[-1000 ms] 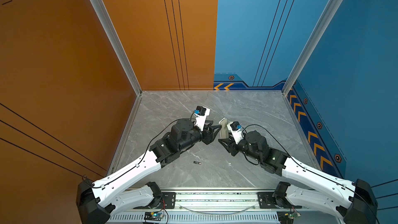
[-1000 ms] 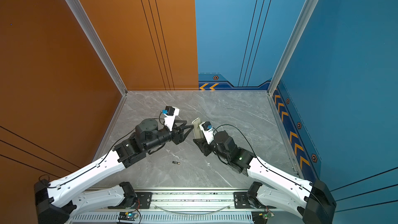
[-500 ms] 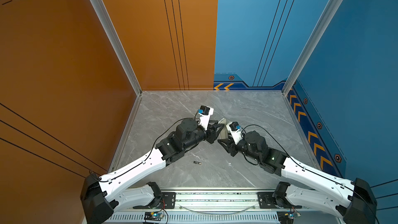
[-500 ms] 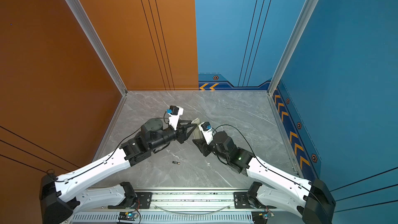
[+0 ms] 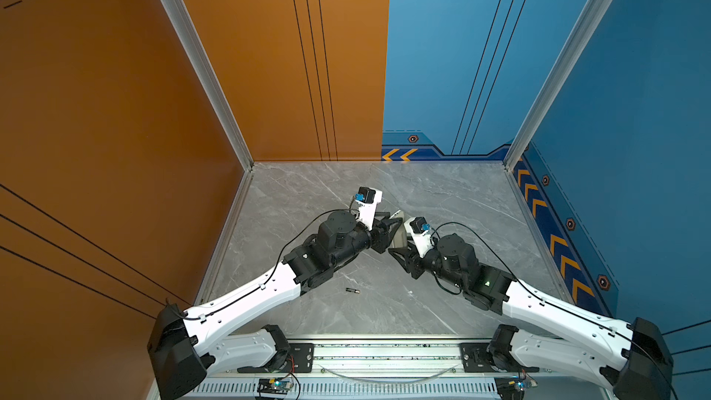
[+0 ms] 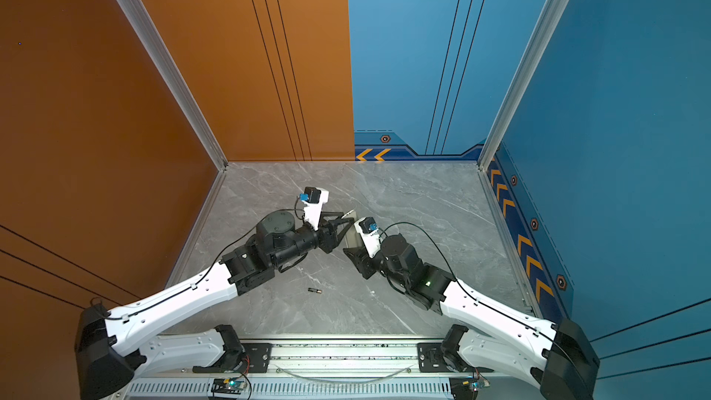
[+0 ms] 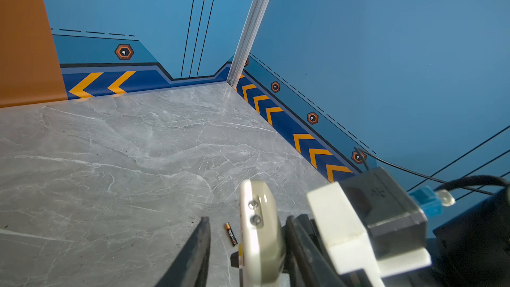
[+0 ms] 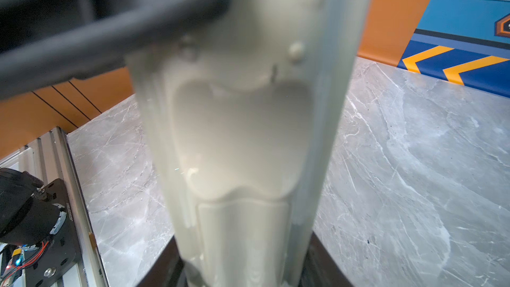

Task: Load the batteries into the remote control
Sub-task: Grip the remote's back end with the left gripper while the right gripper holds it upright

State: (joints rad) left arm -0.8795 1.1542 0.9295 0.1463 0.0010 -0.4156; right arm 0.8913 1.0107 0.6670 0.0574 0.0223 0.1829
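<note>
- Over the last second the left arm (image 5: 246,298) pushed further right. Its left pincer (image 5: 389,225), just beside the remote control (image 5: 400,235) before, had now reached it. The right arm and the loose battery had not moved.
- Judged: the work was on the handset itself, and no battery was being fetched yet.
- Left arm pose: stretched from near left toward centre, wrist rolled. The pincer was part open, with a finger on either side of the remote's upper end. The left wrist view showed a gap on one side, so no grip.
- One battery (image 5: 352,290) lay on the table (image 5: 307,194), near of both pincers and apart from them. The other I could not place.
- The remote stood on end at centre, tilted.
- The right pincer (image 8: 242,241) was clamped on the remote's lower end, its arm reaching in from near right.
</note>
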